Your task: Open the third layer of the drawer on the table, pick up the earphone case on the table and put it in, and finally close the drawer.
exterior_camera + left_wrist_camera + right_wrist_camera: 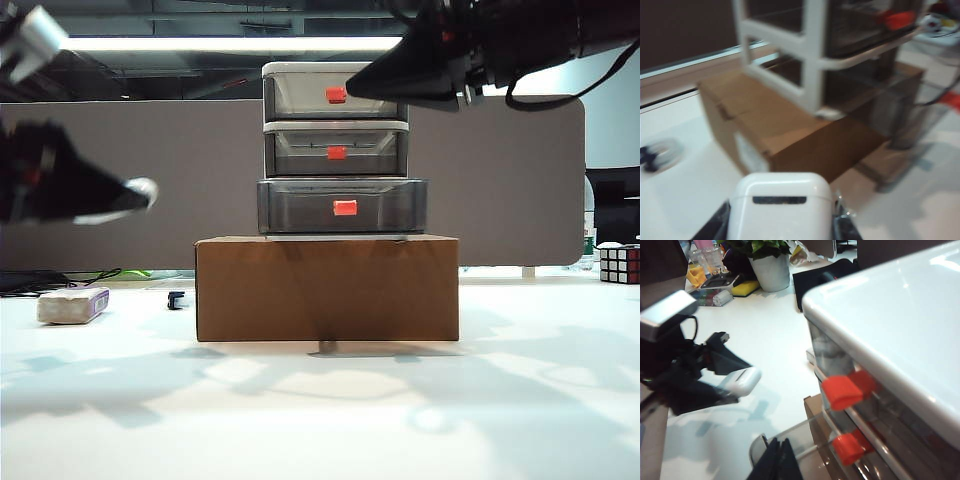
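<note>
Aloft, left gripper (782,227) fingers pinch the earphone case (781,205); right gripper (776,460) fingers pressed together.

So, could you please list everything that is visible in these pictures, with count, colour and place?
cabinet: one, white frame, on the box
drawers: three, smoky grey with red handles; bottom drawer pulled out
box: one, brown, mid table
case: one, white, in the air left of the cabinet, held
block: one, greyish white with purple side, table far left
small dark thing: one, left of the box, too small to tell
cube: one, coloured, far right
plant pot: one, white, far side
table: one, white
left gripper: black, shut on the case
right gripper: black, shut, beside the top drawer
</note>
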{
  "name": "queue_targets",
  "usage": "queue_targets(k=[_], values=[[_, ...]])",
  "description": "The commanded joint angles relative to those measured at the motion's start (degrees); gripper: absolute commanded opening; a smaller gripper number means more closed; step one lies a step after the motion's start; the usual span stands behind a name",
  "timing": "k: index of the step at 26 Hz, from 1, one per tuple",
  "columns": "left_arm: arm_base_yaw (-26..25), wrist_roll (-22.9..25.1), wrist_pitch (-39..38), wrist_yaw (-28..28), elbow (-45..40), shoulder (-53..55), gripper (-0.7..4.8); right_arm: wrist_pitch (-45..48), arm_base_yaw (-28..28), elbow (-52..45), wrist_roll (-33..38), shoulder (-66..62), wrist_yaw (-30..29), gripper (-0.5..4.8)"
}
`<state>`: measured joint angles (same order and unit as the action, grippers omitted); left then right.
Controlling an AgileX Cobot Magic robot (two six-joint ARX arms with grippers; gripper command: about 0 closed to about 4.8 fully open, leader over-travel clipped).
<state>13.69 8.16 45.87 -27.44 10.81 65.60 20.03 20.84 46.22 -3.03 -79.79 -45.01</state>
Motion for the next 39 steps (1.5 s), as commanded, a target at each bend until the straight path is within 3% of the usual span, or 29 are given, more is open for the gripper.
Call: queue_targets(k=[1,5,11,17,24,34,36,39], values=[[3.5,3.0,-13.1,-0.2,3.6,-6.1,0.52,0.7,0.0,0.3,-0.2,1.3,0.1,-0.06],[7.8,6.6,-24.8,1.5,10.3,-9.3,0.53,0.7,0.0,0.3,-0.2,1.8,0.1,-0.05],[13.4,11.1,-31.8,3.2,21.6,-5.2,0.53,0.6,0.0,0.3,-0.2,2.3,0.1,-0.05],[15.6,10.7,-32.1,2.1,28.9,4.2,0.53,0.5,0.0,0.3,-0.2,2.6,0.1,-0.05],[21.4,11.4,-32.0,7.5,34.3,13.2,0.53,0.2,0.0,0.3,-0.2,2.7,0.0,-0.05],[24.2,11.4,-32.0,10.4,37.7,18.7,0.57,-0.5,0.0,0.3,-0.2,2.9,-0.1,-0.05],[24.2,11.4,-32.2,10.9,38.0,18.7,0.85,-0.6,0.0,0.3,-0.2,2.9,-0.1,-0.06],[24.1,11.3,-32.5,10.9,38.4,18.7,1.89,-0.5,0.0,0.3,-0.2,2.9,-0.1,-0.05]])
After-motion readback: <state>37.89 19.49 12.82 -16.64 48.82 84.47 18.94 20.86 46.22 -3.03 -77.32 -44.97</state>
